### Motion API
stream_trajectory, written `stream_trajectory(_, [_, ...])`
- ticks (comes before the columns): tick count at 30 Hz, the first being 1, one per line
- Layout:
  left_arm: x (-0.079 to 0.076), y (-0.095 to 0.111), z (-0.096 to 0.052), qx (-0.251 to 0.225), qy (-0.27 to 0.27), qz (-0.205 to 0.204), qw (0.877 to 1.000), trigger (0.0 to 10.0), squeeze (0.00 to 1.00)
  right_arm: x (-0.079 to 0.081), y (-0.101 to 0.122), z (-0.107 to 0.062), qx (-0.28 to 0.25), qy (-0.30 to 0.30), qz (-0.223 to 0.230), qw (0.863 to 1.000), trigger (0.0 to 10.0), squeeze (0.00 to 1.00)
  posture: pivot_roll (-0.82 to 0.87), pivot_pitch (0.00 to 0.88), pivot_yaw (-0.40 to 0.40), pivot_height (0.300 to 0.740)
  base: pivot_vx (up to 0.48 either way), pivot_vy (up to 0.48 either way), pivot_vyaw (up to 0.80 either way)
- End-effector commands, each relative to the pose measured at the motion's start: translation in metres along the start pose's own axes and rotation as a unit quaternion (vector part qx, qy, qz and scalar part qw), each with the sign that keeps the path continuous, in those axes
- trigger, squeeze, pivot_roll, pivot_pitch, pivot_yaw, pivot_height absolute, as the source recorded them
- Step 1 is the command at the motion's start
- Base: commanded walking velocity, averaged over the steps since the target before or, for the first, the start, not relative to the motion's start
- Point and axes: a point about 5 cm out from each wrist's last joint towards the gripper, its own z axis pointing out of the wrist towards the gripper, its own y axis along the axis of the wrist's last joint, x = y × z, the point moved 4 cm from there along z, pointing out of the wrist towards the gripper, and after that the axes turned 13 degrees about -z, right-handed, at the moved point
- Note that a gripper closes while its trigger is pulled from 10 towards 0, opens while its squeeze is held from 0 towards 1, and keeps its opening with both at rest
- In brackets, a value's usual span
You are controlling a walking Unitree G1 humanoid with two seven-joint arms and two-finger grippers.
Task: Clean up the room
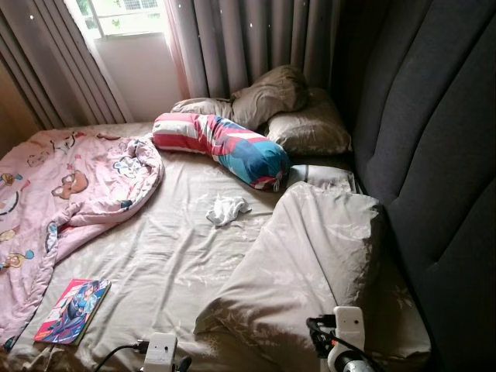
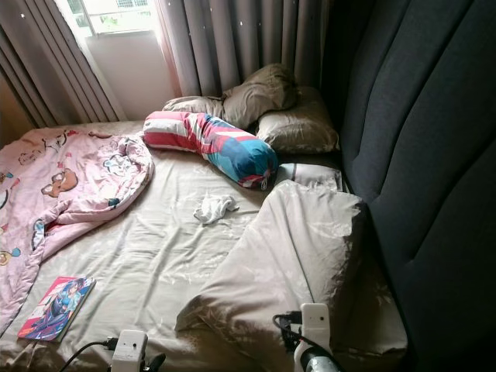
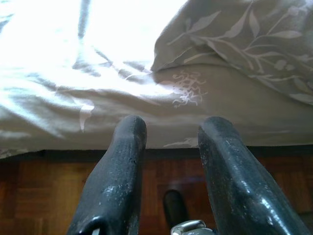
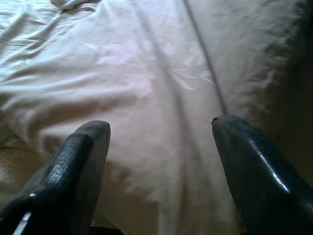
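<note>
The right gripper [image 4: 161, 132] is held spread over the near pillow [image 1: 310, 263]; the left gripper [image 3: 168, 134], parted, is held at the bed's [image 1: 178, 256] edge. Beyond the pillow, a crumpled white cloth [image 1: 227, 209] is seen mid-bed, with a book [image 1: 74, 310] left of it.

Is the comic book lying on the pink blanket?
No: the comic book lies on the beige bed sheet near the bed's front edge, just off the edge of the pink blanket.
</note>
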Motion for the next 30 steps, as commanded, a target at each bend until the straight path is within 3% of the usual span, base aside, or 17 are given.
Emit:
stream_trajectory(1, [0.01, 0.0, -0.001, 0.007, 0.018, 0.007, 1.0, 10.0, 0.0, -0.003, -0.011, -0.004, 0.018, -0.023, 0.014, 0.999, 10.0, 1.0, -0.07, 0.0, 0.108, 0.74, 0.0, 0.0, 0.0])
stream_trajectory(4, [0.011, -0.007, -0.003, 0.022, 0.017, 0.006, 1.0, 10.0, 0.0, -0.013, -0.008, -0.003, 0.015, -0.057, 0.045, 0.997, 10.0, 1.0, -0.09, 0.0, 0.107, 0.74, 0.0, 0.0, 0.0])
stream_trajectory(8, [0.014, -0.013, -0.005, 0.033, 0.022, 0.005, 0.999, 10.0, 0.0, -0.016, -0.007, -0.003, 0.013, -0.065, 0.036, 0.997, 10.0, 1.0, -0.09, 0.0, 0.098, 0.74, 0.0, 0.0, 0.0])
stream_trajectory(9, [0.015, -0.014, -0.005, 0.034, 0.024, 0.003, 0.999, 10.0, 0.0, -0.017, -0.008, -0.004, 0.014, -0.066, 0.036, 0.997, 10.0, 0.31, -0.09, 0.0, 0.096, 0.74, 0.0, 0.0, 0.0])
stream_trajectory(10, [0.015, -0.015, -0.006, 0.035, 0.024, 0.002, 0.999, 10.0, 0.0, -0.018, -0.009, -0.004, 0.017, -0.068, 0.038, 0.997, 10.0, 0.0, -0.08, 0.0, 0.091, 0.74, 0.0, 0.0, 0.0])
stream_trajectory(17, [0.019, -0.024, -0.009, 0.051, 0.033, -0.01, 0.998, 10.0, 0.0, -0.032, -0.02, -0.008, 0.044, -0.093, 0.048, 0.994, 10.0, 0.0, -0.07, 0.0, 0.069, 0.74, 0.0, 0.0, 0.0])
stream_trajectory(30, [0.017, -0.033, -0.012, 0.062, 0.031, -0.009, 0.998, 10.0, 0.0, -0.028, -0.016, -0.005, 0.036, -0.082, 0.049, 0.995, 10.0, 0.0, -0.06, 0.0, 0.059, 0.74, 0.0, 0.0, 0.0])
